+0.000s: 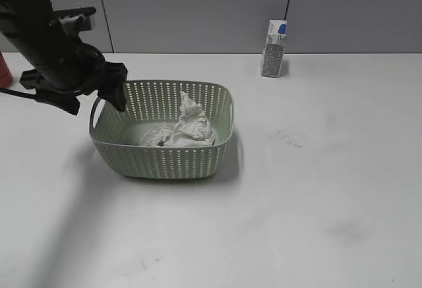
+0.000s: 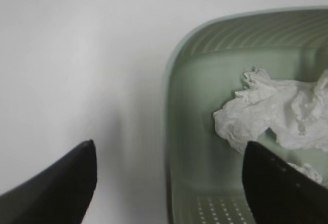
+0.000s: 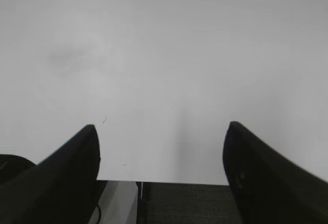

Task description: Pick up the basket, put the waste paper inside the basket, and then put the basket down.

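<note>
The pale green perforated basket [image 1: 198,159] stands on the white table left of centre. Crumpled white waste paper [image 1: 188,126] lies inside it, piled toward the right. My left gripper [image 1: 112,93] is open and straddles the basket's left end wall, one finger outside and one inside, not touching it. In the left wrist view the gripper [image 2: 169,178] spans the basket rim [image 2: 169,131], with the paper [image 2: 277,114] beyond. My right gripper [image 3: 161,155] is open and empty over the table's front edge; it does not show in the exterior view.
An upright white-grey carton with a blue top [image 1: 273,49] stands at the back, right of the basket. A red object [image 1: 4,70] shows at the far left edge. The table edge and dark floor [image 3: 169,203] show below the right gripper.
</note>
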{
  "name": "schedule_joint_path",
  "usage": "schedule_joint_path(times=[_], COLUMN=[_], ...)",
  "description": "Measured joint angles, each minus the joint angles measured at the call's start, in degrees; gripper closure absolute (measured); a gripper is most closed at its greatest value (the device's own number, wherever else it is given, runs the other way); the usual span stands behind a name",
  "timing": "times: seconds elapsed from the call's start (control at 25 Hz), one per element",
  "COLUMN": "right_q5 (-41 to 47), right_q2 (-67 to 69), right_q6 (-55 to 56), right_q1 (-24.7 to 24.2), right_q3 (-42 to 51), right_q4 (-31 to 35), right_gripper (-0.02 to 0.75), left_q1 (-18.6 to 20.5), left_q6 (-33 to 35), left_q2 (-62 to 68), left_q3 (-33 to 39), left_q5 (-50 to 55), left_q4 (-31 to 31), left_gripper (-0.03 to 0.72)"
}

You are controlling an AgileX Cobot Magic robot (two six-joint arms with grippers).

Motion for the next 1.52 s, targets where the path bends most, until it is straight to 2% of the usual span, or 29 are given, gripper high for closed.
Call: schedule_joint_path(times=[0.24,0.48,0.72,1.0,1.28,1.52], right_q5=[1.7,2.2,1.9,-0.4,-0.7,-0.9], right_q2=[-14.1,-26.1,-35.0,-39.0,-39.1,-39.1], right_q6=[0.1,0.9,1.2,2.9,2.8,1.1], right_q1=[0.0,0.0,0.0,1.0,7.7,13.2], right_q3=[5.1,9.8,9.8,11.6,11.6,11.5], right_q4=[0.2,0.3,0.5,3.8,3.9,1.9], right_gripper=[0.146,0.146,0.146,0.146,0.147,0.147], left_q1=[4.4,11.5,15.0,15.0,15.0,15.0], left_q6=[5.1,11.0,13.9,14.1,14.2,14.2], left_q2=[-6.8,-10.7,-17.1,-38.5,-66.8,-89.7], left_q3=[0.0,-0.3,2.3,14.8,28.5,37.4], left_q5=[4.4,11.9,16.2,12.8,11.1,11.6], left_q4=[0.0,0.1,0.7,0.9,1.1,1.3], left_gripper=[0.011,0.027,0.044,0.062,0.087,0.099])
